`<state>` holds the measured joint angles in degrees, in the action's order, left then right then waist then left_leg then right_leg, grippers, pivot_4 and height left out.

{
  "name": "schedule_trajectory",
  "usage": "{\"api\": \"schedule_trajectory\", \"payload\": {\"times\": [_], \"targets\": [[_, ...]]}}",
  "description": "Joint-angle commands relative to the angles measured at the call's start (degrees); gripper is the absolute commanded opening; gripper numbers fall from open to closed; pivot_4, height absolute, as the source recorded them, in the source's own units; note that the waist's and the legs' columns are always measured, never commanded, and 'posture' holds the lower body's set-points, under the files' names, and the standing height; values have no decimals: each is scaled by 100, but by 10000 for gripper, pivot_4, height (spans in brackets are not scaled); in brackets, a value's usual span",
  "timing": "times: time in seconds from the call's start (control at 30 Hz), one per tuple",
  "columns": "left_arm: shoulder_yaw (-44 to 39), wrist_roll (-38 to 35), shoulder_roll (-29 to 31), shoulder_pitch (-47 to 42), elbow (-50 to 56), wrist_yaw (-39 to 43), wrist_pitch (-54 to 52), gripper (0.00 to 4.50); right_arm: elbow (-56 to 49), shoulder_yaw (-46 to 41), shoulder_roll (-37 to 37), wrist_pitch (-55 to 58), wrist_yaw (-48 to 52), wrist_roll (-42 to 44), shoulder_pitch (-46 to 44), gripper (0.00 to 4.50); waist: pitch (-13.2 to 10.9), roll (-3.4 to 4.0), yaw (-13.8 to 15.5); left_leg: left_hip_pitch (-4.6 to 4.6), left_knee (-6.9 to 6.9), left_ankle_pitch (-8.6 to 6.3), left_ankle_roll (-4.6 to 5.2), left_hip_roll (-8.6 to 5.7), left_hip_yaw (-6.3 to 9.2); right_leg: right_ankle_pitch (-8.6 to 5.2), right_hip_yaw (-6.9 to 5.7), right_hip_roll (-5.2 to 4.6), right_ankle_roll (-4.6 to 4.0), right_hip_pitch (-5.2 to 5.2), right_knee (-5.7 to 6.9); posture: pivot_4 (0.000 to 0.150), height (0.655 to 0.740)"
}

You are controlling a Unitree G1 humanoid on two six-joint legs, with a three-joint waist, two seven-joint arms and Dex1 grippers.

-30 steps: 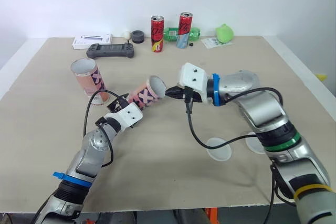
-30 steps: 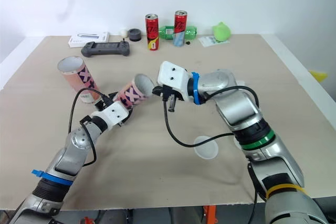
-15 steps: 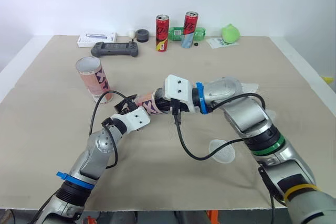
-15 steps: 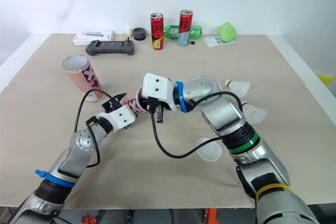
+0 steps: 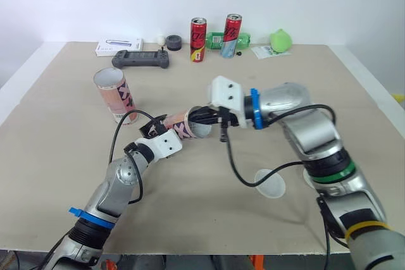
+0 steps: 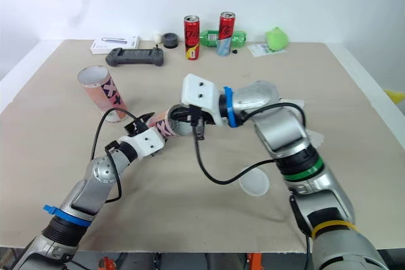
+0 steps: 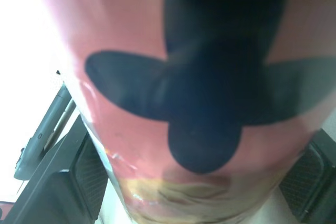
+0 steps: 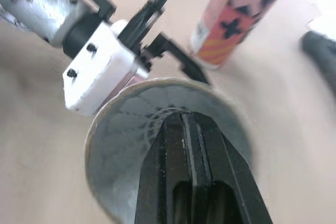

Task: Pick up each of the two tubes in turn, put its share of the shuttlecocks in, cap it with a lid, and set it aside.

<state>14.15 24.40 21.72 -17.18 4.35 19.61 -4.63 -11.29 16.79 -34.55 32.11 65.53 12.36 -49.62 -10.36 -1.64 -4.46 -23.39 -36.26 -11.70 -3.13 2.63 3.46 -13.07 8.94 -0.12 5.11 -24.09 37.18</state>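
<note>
My left gripper point(image 5: 157, 129) is part open around a pink tube with black crosses point(image 5: 180, 126), holding it nearly level just above the table, its open mouth toward my right arm. The left wrist view has the tube point(image 7: 199, 77) pressed between its pads. My right gripper point(image 5: 197, 117) is shut, its tips right at the tube's mouth. In the right wrist view the fingers point(image 8: 184, 145) point into the tube, where white feathers line the inside point(image 8: 142, 114). A second pink tube point(image 5: 114, 95) stands upright at the left. A white lid point(image 5: 271, 183) lies under my right forearm. A shuttlecock point(image 6: 314, 136) lies beside that arm.
Along the far edge stand two red cans point(image 5: 199, 31) point(image 5: 232, 26), a green bottle behind them, a green lump point(image 5: 280, 40), a dark game controller point(image 5: 140, 60) and a white box point(image 5: 118, 47). A black cable hangs from my right wrist over the table's middle.
Half a second ago my right gripper reached deep over the tube's mouth; it has since drawn back to the rim. The left gripper has kept hold, with the tube now lying flatter.
</note>
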Motion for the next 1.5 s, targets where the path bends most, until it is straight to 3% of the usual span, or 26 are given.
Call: {"api": "schedule_trajectory", "payload": {"times": [0.03,0.13,0.27,0.47,0.5,0.77,0.87,1.1,1.3,1.5], "targets": [[32,-185,-97,-20,-44,69,96,39830,-587,-554,-385,273,257,523,55,788,0,0,1,0,0,0,0,0,0,0,0,-1,0,0,0,1500,7400],[-107,-563,-277,-57,-111,106,206,39830,-606,-1013,-793,499,420,934,246,788,0,0,13,2,-1,0,0,-1,-1,0,0,-1,0,1,0,1500,7400],[-276,-1427,-583,-24,-219,449,521,39830,-177,-1195,-1747,231,923,832,841,12516,-1,0,50,-3,-4,0,0,-6,-3,0,0,-7,0,3,-6,1500,7400],[-426,-3021,-1095,85,-437,1412,789,39830,449,-841,-2736,-639,1469,216,1858,42224,-2,3,36,-3,-3,-9,0,-13,-16,-13,2,-22,9,1,-14,1500,7400],[-413,-3164,-1155,105,-520,1517,697,39830,555,-732,-2783,-778,1486,63,1969,44737,-2,3,18,3,-2,-13,6,-11,-20,-13,3,-21,10,1,-13,1500,7400],[-115,-3253,-1141,266,-912,1920,215,39830,958,-327,-2428,-938,1406,-279,2133,44737,-1,5,-11,12,-13,-10,4,-8,-16,-8,5,-11,14,10,-6,1500,7400],[-35,-3117,-1058,291,-1018,1912,95,39830,1089,-142,-2279,-1062,1386,-525,2077,35781,0,5,-7,16,-19,-10,3,-10,-16,-12,7,-13,8,19,-7,1500,7400],[-27,-3020,-993,327,-1084,1842,111,39830,1114,-123,-2249,-1190,1551,-611,2056,1243,5,13,-6,33,-17,-10,3,-10,-13,-17,9,-10,2,34,-8,1500,7400],[-9,-2976,-997,323,-1108,1812,138,39830,905,-555,-2162,-890,1759,-12,1636,534,5,14,-22,57,-17,-10,3,-10,-13,-21,9,-10,-3,55,-9,1500,7400],[14,-2953,-1025,248,-1189,1788,143,39830,1022,-821,-1581,-614,1668,479,-747,534,0,46,-80,69,-18,-3,0,-11,-15,-10,13,-10,5,58,-8,1500,7400]]}}
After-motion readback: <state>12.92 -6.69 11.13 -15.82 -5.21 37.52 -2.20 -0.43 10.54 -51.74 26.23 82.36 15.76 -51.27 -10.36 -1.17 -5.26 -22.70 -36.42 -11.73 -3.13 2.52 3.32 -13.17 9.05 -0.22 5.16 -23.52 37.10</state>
